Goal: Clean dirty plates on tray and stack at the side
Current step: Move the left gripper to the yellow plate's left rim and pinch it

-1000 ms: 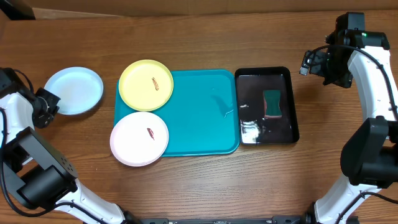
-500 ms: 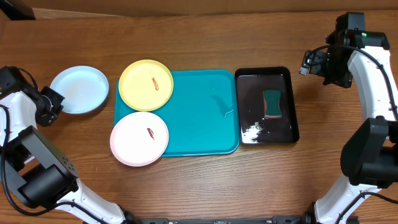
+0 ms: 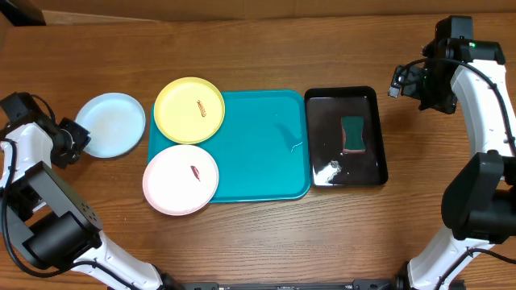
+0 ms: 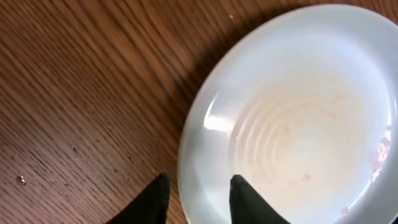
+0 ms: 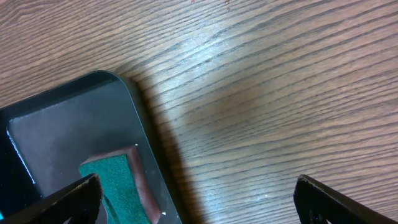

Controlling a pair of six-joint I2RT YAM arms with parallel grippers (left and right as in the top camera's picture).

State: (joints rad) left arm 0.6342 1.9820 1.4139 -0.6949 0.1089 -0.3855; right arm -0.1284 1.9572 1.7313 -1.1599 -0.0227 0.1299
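On the table point(image 3: 258, 48), left side, clear of the tray point(image 3: 266, 145): mint plate point(image 3: 113, 124), flat, right way up, near the yellow plate point(image 3: 189, 110) but not touching it; probably the start of the stack. Its surface looks largely wiped, with only faint reddish specks near one edge in the left wrist view. Left tool point(image 4: 199, 190): jaws a little apart, astride the mint plate's rim, one finger outside and one inside; a thin dark gap shows beside the outer finger, so the rim appears released, not pinched. On the tray, left end: yellow plate over the far corner and white plate point(image 3: 181, 180) over the near corner, each overhanging the rim and each carrying a small reddish-brown smear, so both appear uncleaned. The overhang leaves their edges reachable from the left. The rest of the tray is bare and damp-looking. Just right of the tray, touching or nearly so: black tray point(image 3: 341, 90), wet, holding a green sponge point(image 3: 353, 134), presumably kept there for wiping. Right tool point(image 5: 196, 190): jaws wide apart, holding nothing, hanging above bare table beside the black tray's corner, within reach of the sponge. Task estimate: one plate of three dealt with.
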